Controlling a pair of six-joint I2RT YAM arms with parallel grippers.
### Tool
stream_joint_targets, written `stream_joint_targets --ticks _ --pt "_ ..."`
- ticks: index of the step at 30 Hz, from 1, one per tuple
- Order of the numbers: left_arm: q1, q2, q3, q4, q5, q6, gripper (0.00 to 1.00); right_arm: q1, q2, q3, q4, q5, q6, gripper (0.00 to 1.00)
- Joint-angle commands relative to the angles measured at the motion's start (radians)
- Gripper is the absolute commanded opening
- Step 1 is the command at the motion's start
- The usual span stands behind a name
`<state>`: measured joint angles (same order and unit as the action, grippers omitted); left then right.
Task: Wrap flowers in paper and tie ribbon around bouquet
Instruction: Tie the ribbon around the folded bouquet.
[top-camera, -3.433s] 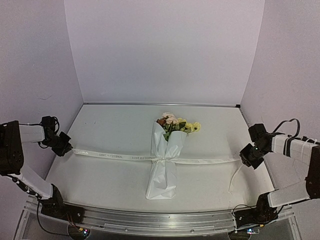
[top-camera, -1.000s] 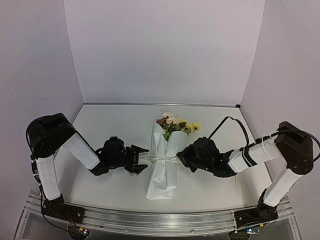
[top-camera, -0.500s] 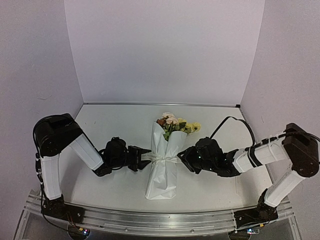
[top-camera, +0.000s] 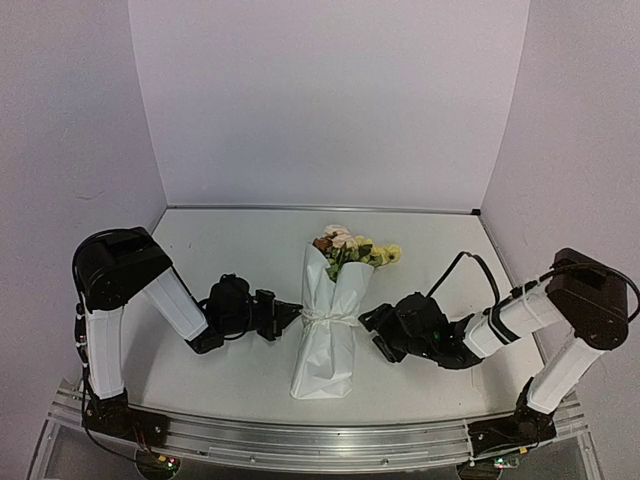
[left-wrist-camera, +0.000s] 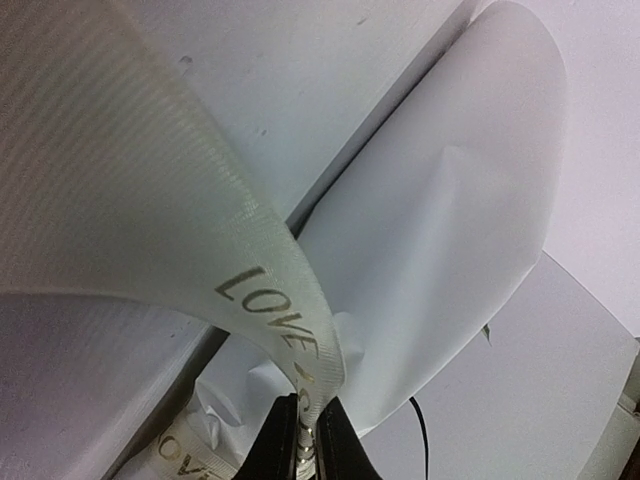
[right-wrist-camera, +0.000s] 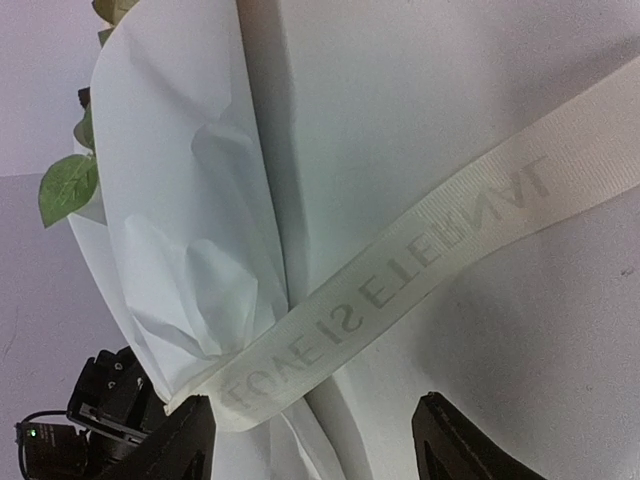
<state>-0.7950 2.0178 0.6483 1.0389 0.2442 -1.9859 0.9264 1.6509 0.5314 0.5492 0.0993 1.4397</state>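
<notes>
Left pincer (left-wrist-camera: 305, 445): I see it clenched on the woven, lettered ribbon (left-wrist-camera: 262, 290).
Right pincer (right-wrist-camera: 315, 440): released, just beside that ribbon.
Bouquet (top-camera: 328, 335): creased white cone lying midway on the tabletop (top-camera: 220, 250), well apart from the back wall (top-camera: 330, 100).

Cream ribbon (right-wrist-camera: 430, 260) bears gold lettering; paper (top-camera: 325, 360) plain white; flowers (top-camera: 350, 245) yellow, pink and cream, leaves (right-wrist-camera: 65, 188) green.

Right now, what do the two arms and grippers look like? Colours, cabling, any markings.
They match. The left arm and right arm have white link covers between bulky black joint housings. The left gripper and right gripper are all black, with two flat fingers each. A black cable loops off the right arm's forearm, which also carries dark bands. No lettering is readable on either arm.
</notes>
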Motion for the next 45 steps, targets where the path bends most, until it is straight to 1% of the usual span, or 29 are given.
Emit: stream_joint_targets --ticks 1,5,9,14,18,25,30,31,36,40,42,43,45 --pt "0.008 0.023 0.01 -0.028 0.041 0.012 0.05 -0.003 0.056 -0.002 0.123 0.048 0.049 0.71" --pt "0.009 0.011 0.02 -0.064 0.059 0.037 0.02 -0.022 0.093 -0.008 0.195 0.075 0.081 0.68" --pt "0.019 -0.007 0.013 -0.082 0.064 0.056 0.0 -0.04 0.104 -0.015 0.212 0.106 0.094 0.63" --pt "0.025 -0.023 0.018 -0.119 0.082 0.096 0.0 -0.066 0.133 -0.012 0.23 0.088 0.09 0.56" --pt "0.03 -0.032 0.031 -0.164 0.107 0.143 0.0 -0.085 0.172 0.003 0.253 0.063 0.087 0.54" --pt "0.034 -0.051 0.038 -0.227 0.123 0.194 0.0 -0.103 0.184 -0.01 0.286 0.058 0.09 0.31" --pt "0.036 -0.071 0.047 -0.284 0.119 0.253 0.0 -0.116 0.156 -0.028 0.286 0.067 0.064 0.04" --pt "0.038 -0.078 0.052 -0.309 0.117 0.272 0.0 -0.118 0.15 -0.031 0.285 0.07 0.059 0.0" --pt "0.049 -0.13 0.063 -0.448 0.079 0.379 0.0 -0.121 0.126 -0.055 0.284 0.085 0.038 0.0" --pt "0.06 -0.182 0.075 -0.57 0.022 0.481 0.0 -0.121 0.101 -0.069 0.281 0.095 0.013 0.0" --pt "0.067 -0.203 0.095 -0.648 -0.014 0.545 0.0 -0.122 0.084 -0.074 0.259 0.106 0.004 0.0" --pt "0.069 -0.215 0.115 -0.714 -0.029 0.588 0.0 -0.124 0.071 -0.075 0.241 0.11 0.0 0.0" --pt "0.073 -0.235 0.145 -0.82 -0.087 0.654 0.0 -0.131 0.039 -0.087 0.175 0.118 0.0 0.0"
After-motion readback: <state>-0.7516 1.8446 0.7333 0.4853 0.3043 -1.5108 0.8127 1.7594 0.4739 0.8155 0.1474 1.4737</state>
